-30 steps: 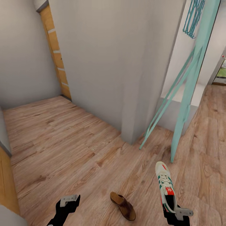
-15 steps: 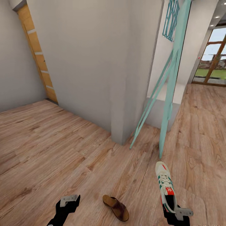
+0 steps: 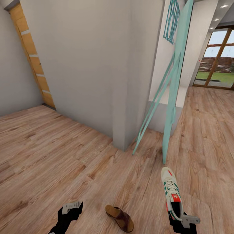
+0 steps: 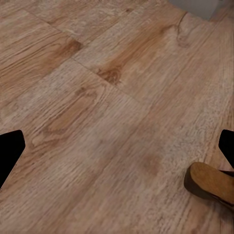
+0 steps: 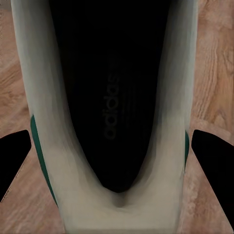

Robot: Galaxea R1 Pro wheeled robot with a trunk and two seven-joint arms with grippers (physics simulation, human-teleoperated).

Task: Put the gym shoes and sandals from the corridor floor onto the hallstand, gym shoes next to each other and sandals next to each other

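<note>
Showing one gym shoe (image 3: 171, 193); one sandal (image 3: 119, 217)

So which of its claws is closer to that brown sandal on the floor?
Left. The left gripper hangs just beside the sandal; the right gripper, holding a gym shoe, is farther off.

One sneaker (image 3: 171, 192) is in view, white with green stripes and a red-orange patch. One brown sandal (image 3: 120, 217) lies on the wood floor (image 3: 65, 152). Two grippers show in the head view, the left gripper (image 3: 72, 208) and the right gripper (image 3: 183, 221). One bunch of teal hangers (image 3: 171, 21) hangs above.
</note>
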